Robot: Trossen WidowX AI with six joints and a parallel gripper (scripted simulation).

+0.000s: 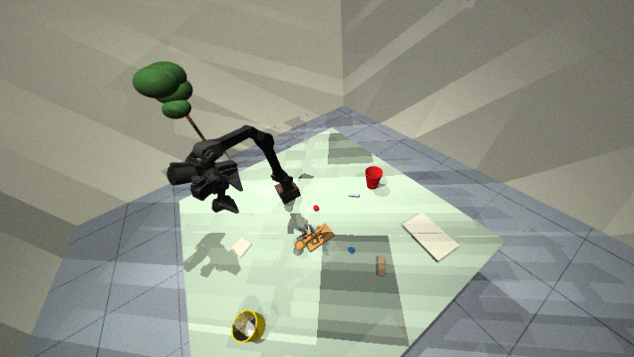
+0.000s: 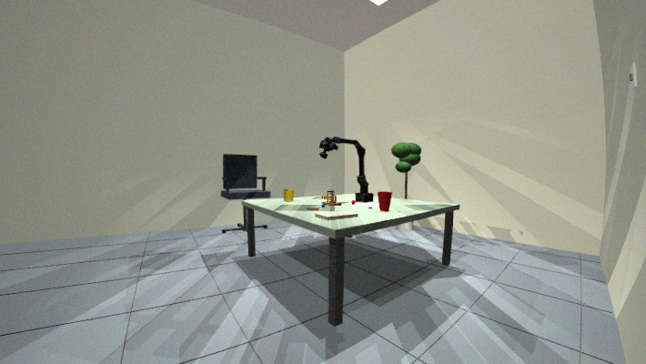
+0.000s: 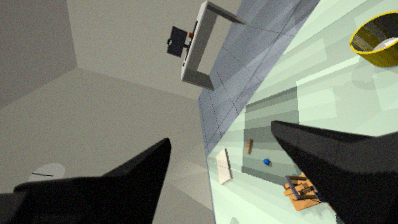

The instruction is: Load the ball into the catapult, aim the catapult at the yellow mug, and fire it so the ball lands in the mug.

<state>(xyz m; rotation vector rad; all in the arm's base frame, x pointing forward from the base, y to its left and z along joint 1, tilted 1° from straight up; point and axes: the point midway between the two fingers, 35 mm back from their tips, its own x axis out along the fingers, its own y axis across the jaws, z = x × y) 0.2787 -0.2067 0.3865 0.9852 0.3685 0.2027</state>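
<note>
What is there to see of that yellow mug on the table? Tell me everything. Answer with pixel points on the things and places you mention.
The yellow mug [image 1: 261, 329] [image 2: 288, 195] [image 3: 387, 60] is round and open-topped, with a bright yellow rim and outer wall. No handle shows in these views. It stands upright on the pale green table, near an edge, well away from the red cup. Its inside looks partly dark and shadowed, with a pale patch low down that I cannot identify. The material is unclear. Only the tabletop touches it; the gripper does not.

In these three views I cannot find any text, label, brand, number or sign which is possible to read, not on the things of the counter [image 1: 277, 268] [image 2: 409, 211] [image 3: 330, 100] and not on the walls.
</note>
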